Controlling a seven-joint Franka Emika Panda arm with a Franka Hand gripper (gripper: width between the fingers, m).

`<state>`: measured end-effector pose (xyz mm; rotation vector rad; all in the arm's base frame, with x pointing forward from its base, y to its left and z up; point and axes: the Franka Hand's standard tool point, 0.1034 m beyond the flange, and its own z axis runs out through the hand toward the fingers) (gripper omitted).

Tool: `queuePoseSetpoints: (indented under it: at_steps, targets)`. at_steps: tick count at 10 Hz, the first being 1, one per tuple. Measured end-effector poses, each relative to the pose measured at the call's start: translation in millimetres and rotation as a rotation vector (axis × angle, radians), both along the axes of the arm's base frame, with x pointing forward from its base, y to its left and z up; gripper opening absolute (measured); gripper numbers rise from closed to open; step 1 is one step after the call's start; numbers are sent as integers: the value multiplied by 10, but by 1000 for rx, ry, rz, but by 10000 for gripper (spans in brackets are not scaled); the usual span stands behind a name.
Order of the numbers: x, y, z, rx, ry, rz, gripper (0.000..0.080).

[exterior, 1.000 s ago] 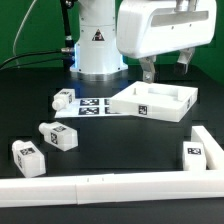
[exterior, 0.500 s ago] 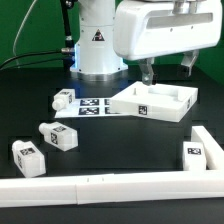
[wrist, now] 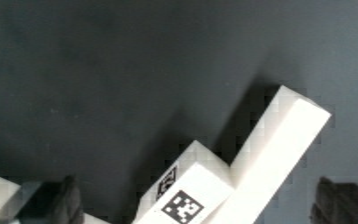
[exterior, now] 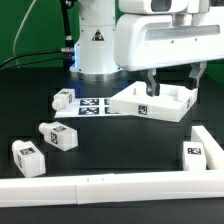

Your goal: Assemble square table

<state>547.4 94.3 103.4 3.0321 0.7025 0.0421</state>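
The white square tabletop [exterior: 140, 100] lies at the exterior view's right, rim up, with a tag on its near wall. My gripper [exterior: 172, 88] is open and empty, well above the front-right leg, with one finger [exterior: 150, 88] to each side of it. In the wrist view the front-right leg and the end of the white rail run between the two dark fingertips [wrist: 51, 200] of my gripper [wrist: 202, 208]. Several stubby white tagged legs lie loose: one [exterior: 63, 100] by the marker board, two [exterior: 58, 135] at the front left, one [exterior: 193, 152] at the front right.
The marker board [exterior: 95, 106] lies flat before the robot base [exterior: 97, 45]. A long white L-shaped rail [exterior: 110, 186] runs along the front edge and up the exterior view's right side.
The gripper has come down a little over the front-right leg; its fingers still stand well above it. The parts have not moved.
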Motion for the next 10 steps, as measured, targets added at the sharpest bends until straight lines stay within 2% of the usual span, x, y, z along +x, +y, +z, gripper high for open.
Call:
queuePoseSetpoints:
  at_steps: [1,2,3,4,5,10]
  targets:
    - [-1,-5,-23,0,3,-3,650]
    - [42,-4,-121,-4,27,-63,650]
    - [234,52,-200,-11,55,-129,650]
    - [483,103,-284,1,49,-160,650]
    - [603,46,-444,32,64,-224,650]
    - [613,46,-494,44,84,-252,650]
